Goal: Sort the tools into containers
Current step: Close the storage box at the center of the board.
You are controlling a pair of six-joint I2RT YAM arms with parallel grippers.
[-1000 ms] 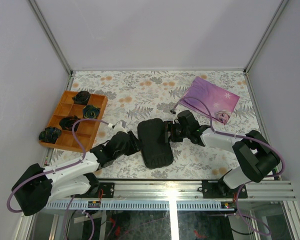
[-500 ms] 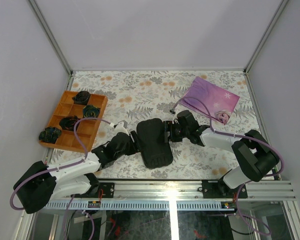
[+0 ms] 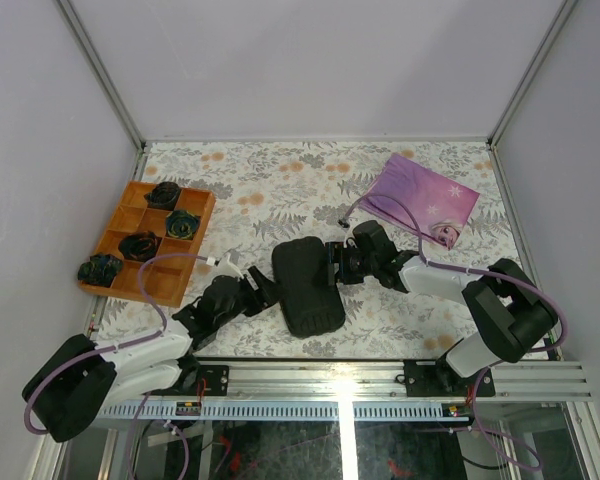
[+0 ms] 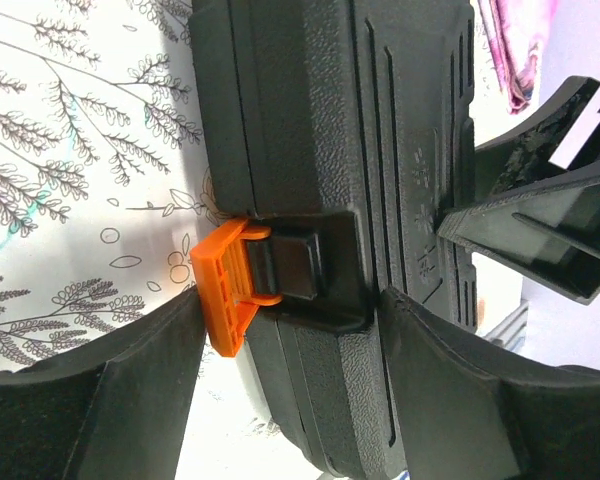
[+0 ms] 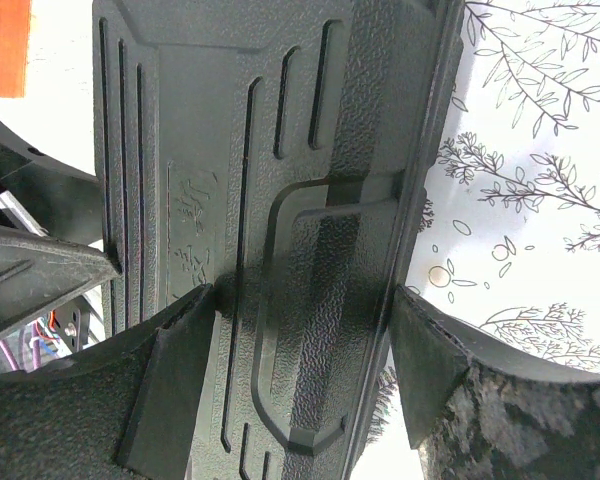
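Observation:
The black tool case (image 3: 305, 285) lies closed in the middle of the table. No tools show in any view. My left gripper (image 3: 264, 290) straddles the case's left edge. In the left wrist view (image 4: 290, 300) one finger touches the orange latch (image 4: 225, 285), which sticks out sideways, and the other presses on the lid (image 4: 320, 120). My right gripper (image 3: 336, 263) clamps the case's opposite edge. In the right wrist view (image 5: 302, 295) its fingers sit on the lid (image 5: 280, 150) and the underside.
An orange divided tray (image 3: 130, 270) with black coiled lumps stands at the left. A purple bag (image 3: 425, 195) lies at the back right. The floral cloth (image 3: 270, 180) covers the table, and grey walls close it in on three sides.
My left arm has barely moved, its gripper staying at the case's left edge. The case has shifted slightly left. The right arm has barely moved.

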